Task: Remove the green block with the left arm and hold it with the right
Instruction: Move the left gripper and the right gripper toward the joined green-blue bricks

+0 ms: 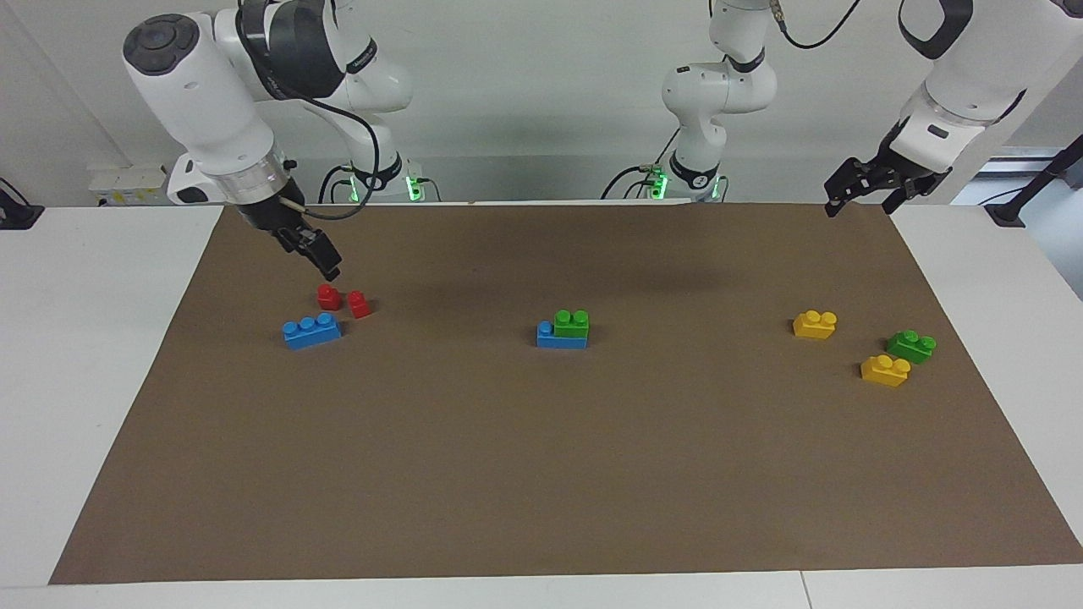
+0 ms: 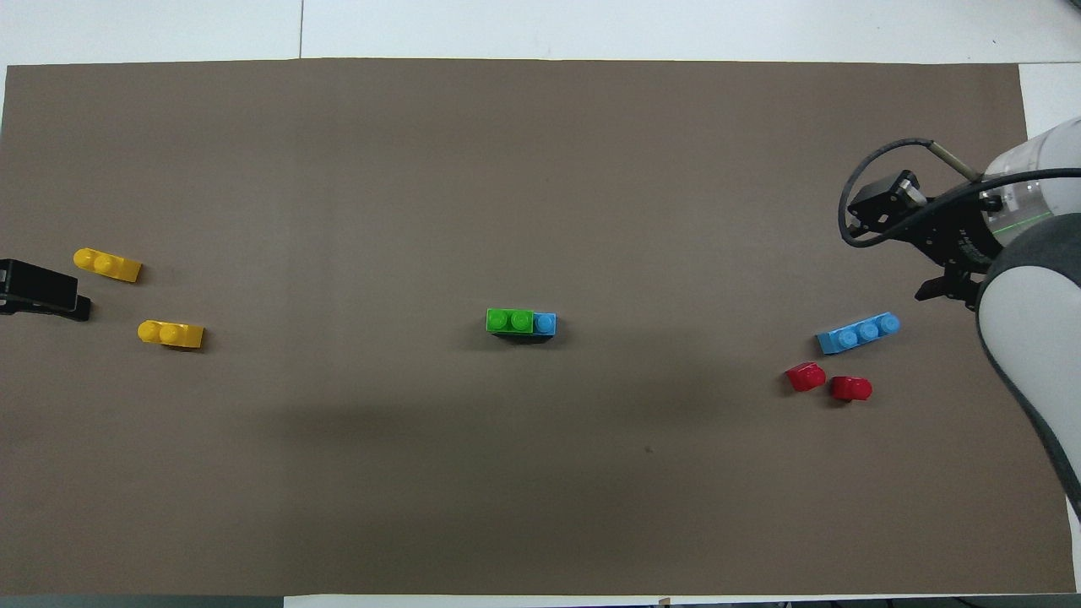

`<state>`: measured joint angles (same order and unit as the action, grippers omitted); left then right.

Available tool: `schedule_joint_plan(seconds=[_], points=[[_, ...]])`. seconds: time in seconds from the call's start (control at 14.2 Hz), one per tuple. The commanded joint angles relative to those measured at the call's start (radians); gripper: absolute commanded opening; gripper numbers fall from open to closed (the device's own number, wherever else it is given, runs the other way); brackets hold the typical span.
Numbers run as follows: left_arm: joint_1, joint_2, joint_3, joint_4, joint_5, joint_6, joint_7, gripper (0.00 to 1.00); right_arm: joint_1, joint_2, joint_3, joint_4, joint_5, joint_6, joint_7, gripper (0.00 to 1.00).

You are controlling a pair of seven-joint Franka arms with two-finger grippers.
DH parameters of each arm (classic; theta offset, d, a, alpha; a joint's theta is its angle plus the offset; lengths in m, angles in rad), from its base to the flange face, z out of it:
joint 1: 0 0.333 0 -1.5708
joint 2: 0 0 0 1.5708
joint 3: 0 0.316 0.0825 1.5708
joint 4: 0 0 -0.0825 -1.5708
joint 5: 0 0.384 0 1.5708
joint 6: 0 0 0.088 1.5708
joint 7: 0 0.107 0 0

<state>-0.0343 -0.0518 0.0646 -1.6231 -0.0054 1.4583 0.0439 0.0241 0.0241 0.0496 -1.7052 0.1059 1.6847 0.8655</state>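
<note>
A green block (image 1: 572,320) sits on top of a blue brick (image 1: 561,337) at the middle of the brown mat; it also shows in the overhead view (image 2: 510,321), with the blue brick (image 2: 545,323) under it. A second green block (image 1: 911,345) lies beside two yellow bricks toward the left arm's end; the overhead view hides it under the left gripper. My left gripper (image 1: 859,205) (image 2: 83,302) is open, empty and raised over that end of the mat. My right gripper (image 1: 326,264) (image 2: 937,291) hangs over the mat at the right arm's end.
Two yellow bricks (image 1: 815,324) (image 1: 885,370) lie toward the left arm's end, also in the overhead view (image 2: 171,333) (image 2: 107,264). Two red blocks (image 1: 328,296) (image 1: 359,304) and a blue three-stud brick (image 1: 312,330) lie toward the right arm's end.
</note>
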Motion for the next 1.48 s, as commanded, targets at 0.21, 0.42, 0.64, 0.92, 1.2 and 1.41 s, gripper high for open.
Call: schedule_joint_plan(seconds=[0.21, 0.42, 0.64, 0.92, 1.2, 1.41], points=[[-0.108, -0.072, -0.008, -0.119, -0.013, 0.030, -0.412, 1.00, 0.085, 0.019, 0.001, -0.139, 0.196, 0.182, 0.479, 0.98], [-0.212, -0.117, -0.009, -0.205, -0.019, 0.085, -0.722, 1.00, 0.120, 0.056, 0.001, -0.169, 0.286, 0.285, 0.604, 0.98], [-0.314, -0.164, -0.009, -0.302, -0.051, 0.178, -1.066, 1.00, 0.169, 0.086, 0.001, -0.198, 0.340, 0.352, 0.676, 0.97], [-0.409, -0.177, -0.009, -0.362, -0.073, 0.289, -1.471, 1.00, 0.214, 0.114, 0.001, -0.235, 0.414, 0.437, 0.702, 0.97], [-0.524, -0.160, -0.009, -0.426, -0.074, 0.442, -1.844, 1.00, 0.290, 0.131, 0.001, -0.309, 0.494, 0.626, 0.731, 0.97], [-0.575, -0.059, -0.009, -0.434, -0.074, 0.566, -2.028, 1.00, 0.330, 0.175, 0.001, -0.318, 0.520, 0.677, 0.734, 0.97]])
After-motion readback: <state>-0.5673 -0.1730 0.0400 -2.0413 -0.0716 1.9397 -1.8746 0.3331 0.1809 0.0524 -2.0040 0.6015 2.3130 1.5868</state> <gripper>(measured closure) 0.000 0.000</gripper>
